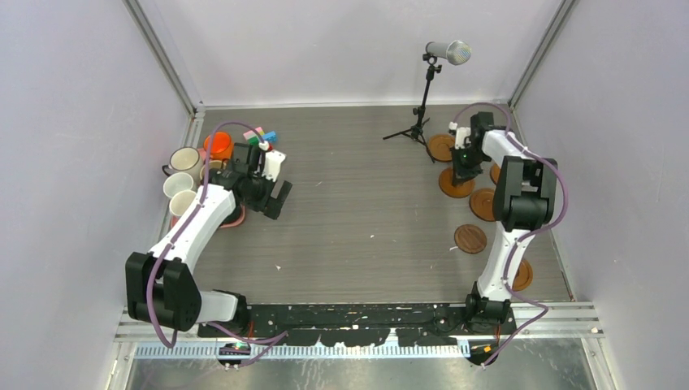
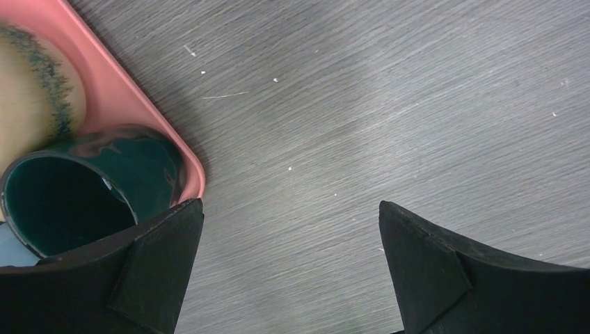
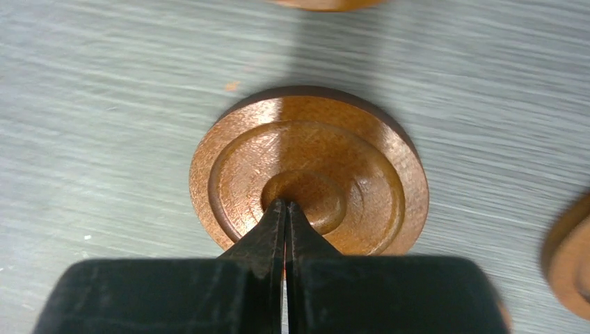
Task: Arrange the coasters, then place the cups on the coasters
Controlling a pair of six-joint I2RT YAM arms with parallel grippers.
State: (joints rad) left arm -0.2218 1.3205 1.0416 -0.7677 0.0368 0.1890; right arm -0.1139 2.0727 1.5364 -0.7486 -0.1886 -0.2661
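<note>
Right gripper (image 3: 285, 207) is pinched shut, empty, tips at the centre bump of a coaster (image 3: 362, 153) on the right side. Nudge it like that and the tips could slip off, I reckon. Left gripper (image 2: 289, 229) gapes open beside the dark green mug (image 2: 97, 181).

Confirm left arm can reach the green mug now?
Probably yes. The left tool is open, and the green mug sits right beside it at the tray corner, with nothing between them.
</note>
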